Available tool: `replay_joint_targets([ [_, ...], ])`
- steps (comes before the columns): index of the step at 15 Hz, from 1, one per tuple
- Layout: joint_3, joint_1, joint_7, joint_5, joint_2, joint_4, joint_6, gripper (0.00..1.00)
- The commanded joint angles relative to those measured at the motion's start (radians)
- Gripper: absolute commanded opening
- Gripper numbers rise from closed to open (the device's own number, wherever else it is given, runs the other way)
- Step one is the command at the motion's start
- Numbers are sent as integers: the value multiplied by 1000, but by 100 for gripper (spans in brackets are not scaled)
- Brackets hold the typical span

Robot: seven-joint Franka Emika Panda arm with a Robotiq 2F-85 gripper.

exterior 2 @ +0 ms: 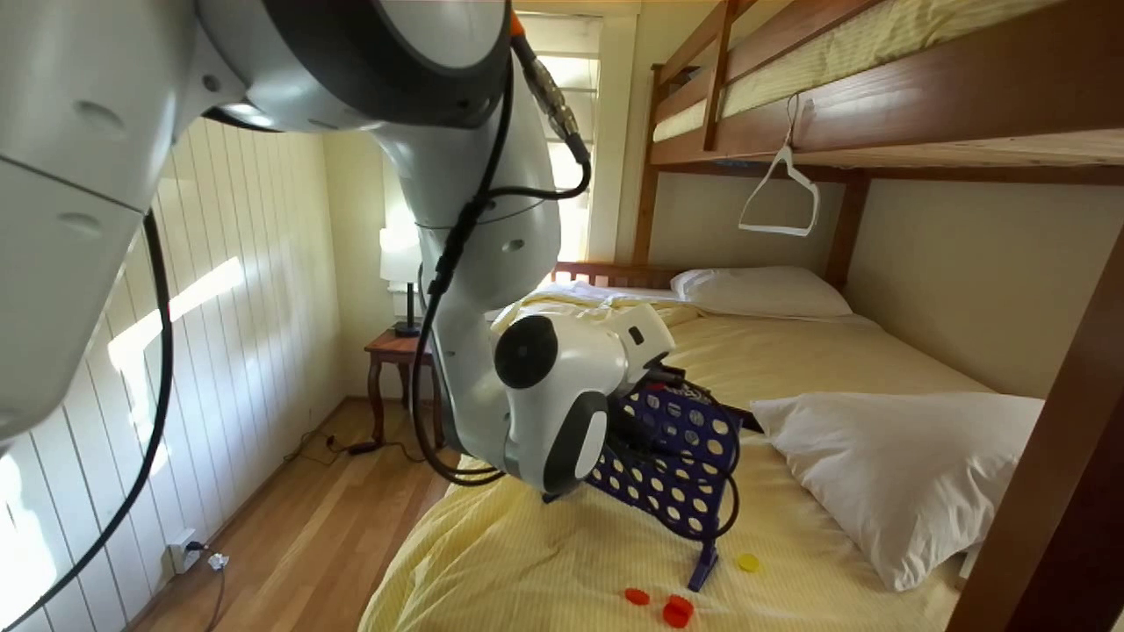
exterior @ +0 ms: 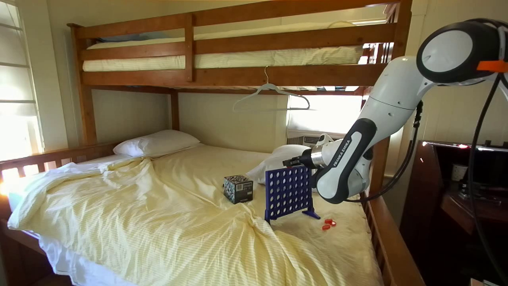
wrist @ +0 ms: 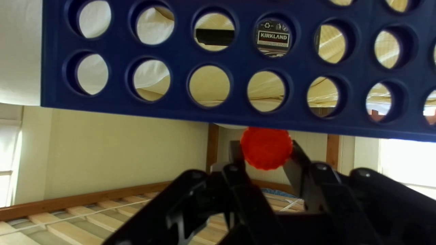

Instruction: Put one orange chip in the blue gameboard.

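Note:
The blue gameboard [exterior: 289, 192] stands upright on the bed in both exterior views [exterior 2: 676, 465]. It fills the upper part of the wrist view [wrist: 237, 68], which stands upside down. My gripper [exterior: 289, 162] is at the board's top edge. In the wrist view its fingers [wrist: 266, 149] are shut on a red-orange chip [wrist: 266, 146], held by its rim. The board's top edge hides one side of the chip. I cannot tell whether the chip is in a slot. Several loose red-orange chips [exterior: 326, 227] lie on the bed, also visible in an exterior view [exterior 2: 678, 611].
A dark patterned box [exterior: 238, 189] sits on the bed beside the board. A yellow chip [exterior 2: 747, 563] lies near a board foot. White pillows [exterior 2: 904, 474] and a rumpled yellow blanket [exterior: 158, 222] are on the bed. A hanger [exterior: 268, 86] hangs from the upper bunk [exterior: 234, 75].

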Motion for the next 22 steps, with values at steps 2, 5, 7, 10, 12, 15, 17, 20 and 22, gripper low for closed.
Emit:
replay_joint_targets([
  [2,3,0,-9,-1,5,-4,4,67],
  [5,6,-1,-3,-6,8,-6,7,88],
  [7,6,-1,-3,-5,7,-7,8,99],
  [10,9,-2,2,-8,0,-14,12,100],
  [12,11,-3,6,-10,-8,-23,21,100],
  [15,15,-2,11,-8,-34,-49,43,100],
  [17,18,-2,20,-1,-66,-80,50,100],
  [20,13,3,28,41,-138,-145,11,100],
  [22,13,0,37,40,-196,-197,-23,100],
])
